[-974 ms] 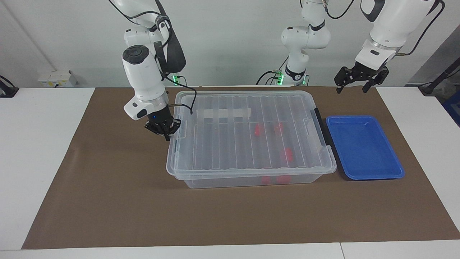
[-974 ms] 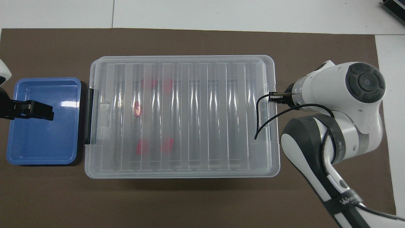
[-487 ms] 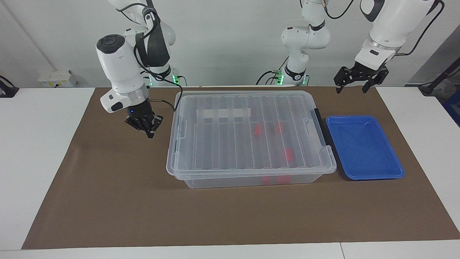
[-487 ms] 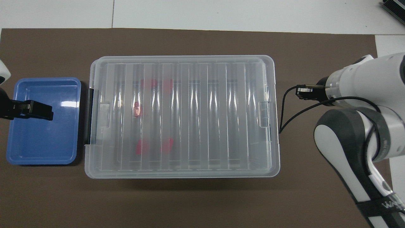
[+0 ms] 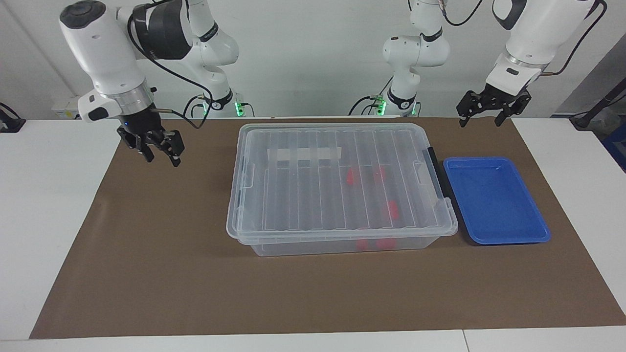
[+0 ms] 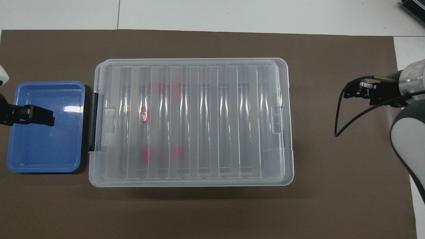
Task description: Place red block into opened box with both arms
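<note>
The box [image 5: 293,195] is a clear bin in the middle of the brown mat, with its ribbed lid [image 6: 232,126] lying flat on it. Several red blocks show through the lid, among them one red block [image 5: 351,177] and another red block [image 6: 149,154], all toward the left arm's end. My right gripper [image 5: 161,156] hangs open and empty over the bare mat, well clear of the box's end; its hand [image 6: 360,92] also shows from above. My left gripper [image 5: 479,121] waits open and empty in the air; from above the left gripper [image 6: 36,115] overlaps the blue tray.
A shallow blue tray [image 5: 494,200] with nothing in it lies beside the box's black latch [image 5: 436,171], at the left arm's end. The brown mat [image 6: 212,212] is ringed by white table.
My right gripper has drawn back from the box's end, risen toward its own end of the table and opened. The lid lies flat on the box. The left arm has stayed put.
</note>
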Controlling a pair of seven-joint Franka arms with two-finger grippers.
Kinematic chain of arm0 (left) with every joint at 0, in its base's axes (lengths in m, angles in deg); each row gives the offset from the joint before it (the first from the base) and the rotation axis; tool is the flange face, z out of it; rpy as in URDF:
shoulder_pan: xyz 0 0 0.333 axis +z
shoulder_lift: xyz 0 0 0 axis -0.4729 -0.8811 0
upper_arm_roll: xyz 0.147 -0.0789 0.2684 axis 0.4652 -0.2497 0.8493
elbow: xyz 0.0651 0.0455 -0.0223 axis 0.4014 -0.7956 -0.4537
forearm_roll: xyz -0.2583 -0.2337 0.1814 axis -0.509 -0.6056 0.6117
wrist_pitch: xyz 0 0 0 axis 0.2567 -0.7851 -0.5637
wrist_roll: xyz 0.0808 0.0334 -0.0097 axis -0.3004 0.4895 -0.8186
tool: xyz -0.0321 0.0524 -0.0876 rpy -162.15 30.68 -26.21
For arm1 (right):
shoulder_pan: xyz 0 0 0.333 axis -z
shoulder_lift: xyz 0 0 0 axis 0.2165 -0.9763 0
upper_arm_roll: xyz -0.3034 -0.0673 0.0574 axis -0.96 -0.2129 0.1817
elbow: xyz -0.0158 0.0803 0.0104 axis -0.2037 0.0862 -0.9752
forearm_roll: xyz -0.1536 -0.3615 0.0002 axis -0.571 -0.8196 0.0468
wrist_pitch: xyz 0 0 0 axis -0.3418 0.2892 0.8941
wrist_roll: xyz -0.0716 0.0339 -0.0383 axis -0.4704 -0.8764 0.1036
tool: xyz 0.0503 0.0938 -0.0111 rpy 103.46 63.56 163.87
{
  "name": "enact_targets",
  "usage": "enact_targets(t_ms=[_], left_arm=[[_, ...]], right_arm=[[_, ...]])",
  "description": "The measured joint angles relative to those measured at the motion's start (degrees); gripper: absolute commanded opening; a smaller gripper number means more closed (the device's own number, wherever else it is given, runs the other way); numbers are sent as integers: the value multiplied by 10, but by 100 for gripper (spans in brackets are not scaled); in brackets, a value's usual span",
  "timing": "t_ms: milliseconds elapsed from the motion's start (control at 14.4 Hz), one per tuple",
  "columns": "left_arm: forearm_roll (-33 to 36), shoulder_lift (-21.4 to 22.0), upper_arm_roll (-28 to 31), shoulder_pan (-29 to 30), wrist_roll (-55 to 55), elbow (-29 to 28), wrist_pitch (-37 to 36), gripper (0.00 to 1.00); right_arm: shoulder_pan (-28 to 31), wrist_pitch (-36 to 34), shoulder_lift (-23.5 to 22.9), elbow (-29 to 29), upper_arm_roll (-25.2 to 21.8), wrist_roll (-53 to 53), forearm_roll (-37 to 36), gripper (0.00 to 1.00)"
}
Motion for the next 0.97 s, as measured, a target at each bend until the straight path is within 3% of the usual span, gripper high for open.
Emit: enact_targets(t_ms=[348,974], left_arm=[[0,0,0,0,0,0,0,100],[0,0,0,1,0,0,0,100]], right_arm=[[5,-108,11,-65,1,0,0,100],[-2,-145,31,-62,15,0,0,100]])
